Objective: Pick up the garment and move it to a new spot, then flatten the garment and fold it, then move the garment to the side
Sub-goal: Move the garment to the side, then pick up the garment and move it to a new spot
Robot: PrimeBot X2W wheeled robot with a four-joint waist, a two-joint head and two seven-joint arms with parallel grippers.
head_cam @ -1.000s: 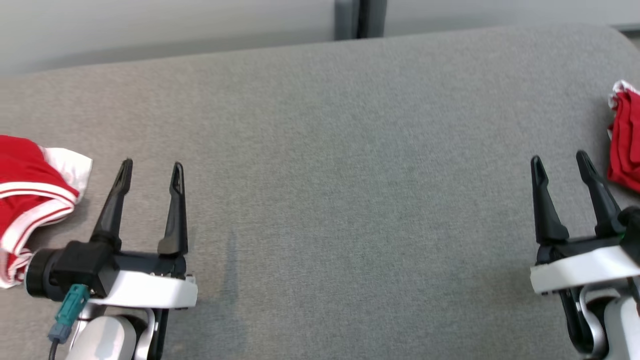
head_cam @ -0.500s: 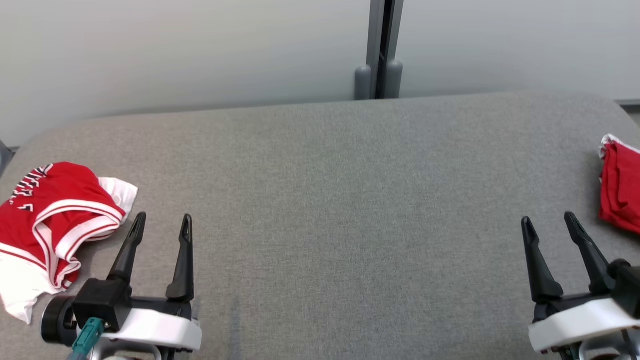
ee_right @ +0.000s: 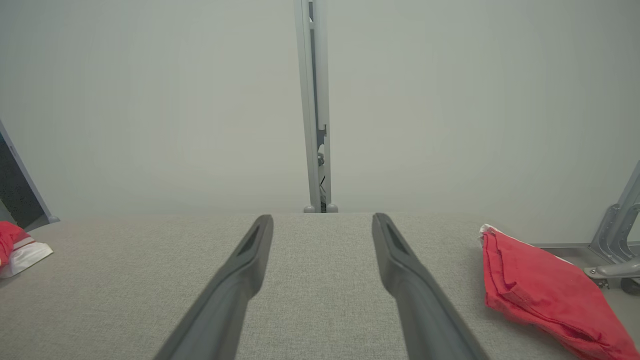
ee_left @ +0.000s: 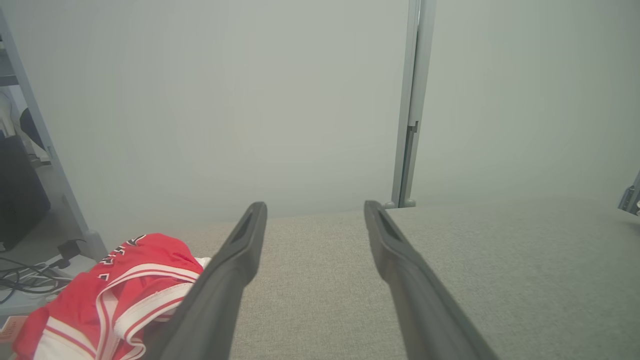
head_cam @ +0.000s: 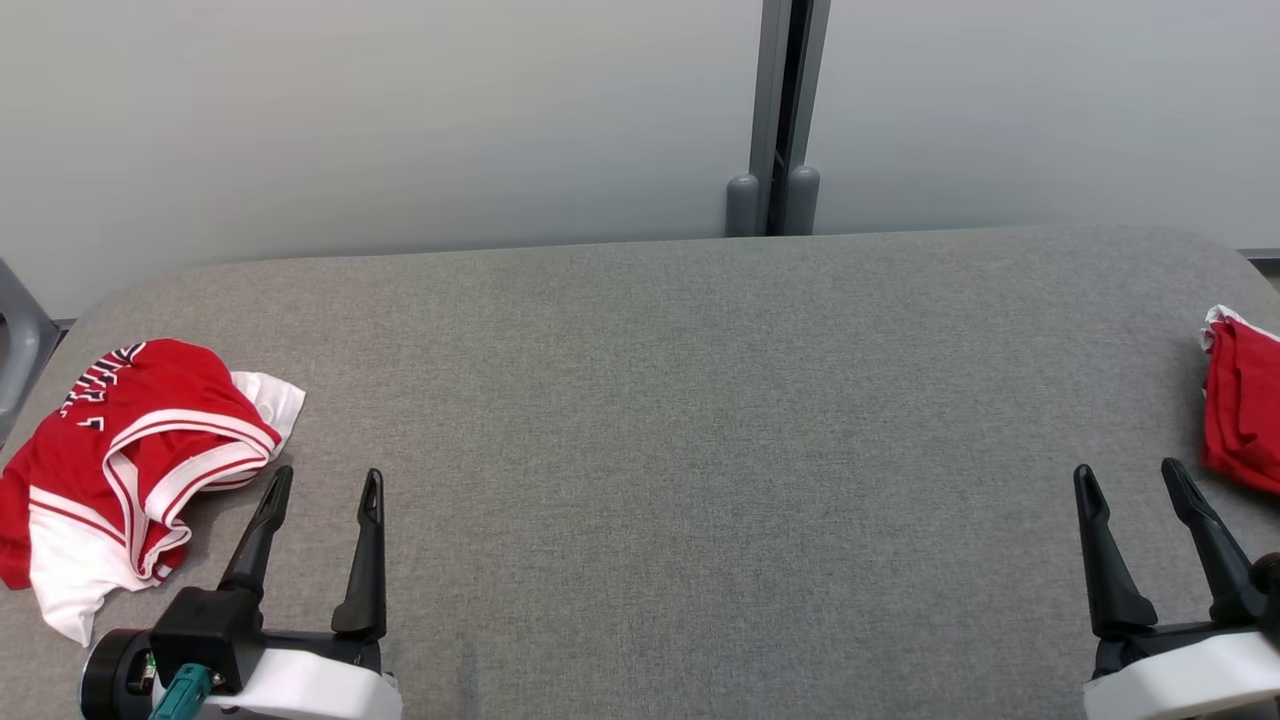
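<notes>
A: Where is the jersey (head_cam: 140,450) lying?
B: It is lying crumpled at the left end of the table (head_cam: 650,420), red with white trim. Nothing is touching it.
A: And the left gripper (head_cam: 328,473)?
B: It is hovering just beside the jersey, to its right and a little nearer, with its fingers pointing toward the wall (head_cam: 400,110). Its jaws are standing wide apart and holding nothing. I am guessing it is sitting there because the jersey is the next thing to grab.
A: The right gripper (head_cam: 1125,467)?
B: That one is waiting at the right end, well apart from the jersey. Its jaws are spread just as wide, and they are gripping nothing either.
A: What else is sitting around?
B: A folded red cloth (head_cam: 1245,405) is resting at the right edge of the table, just right of the right gripper. It is looking like a finished piece set aside. A grey post (head_cam: 785,110) is running up the wall behind the middle.
A: Is anything getting in the way?
B: Not that I am seeing. The middle of the table is lying bare, and I am taking that as the likely new spot. The folded cloth is worth watching, though, since the right arm is working near it.
</notes>
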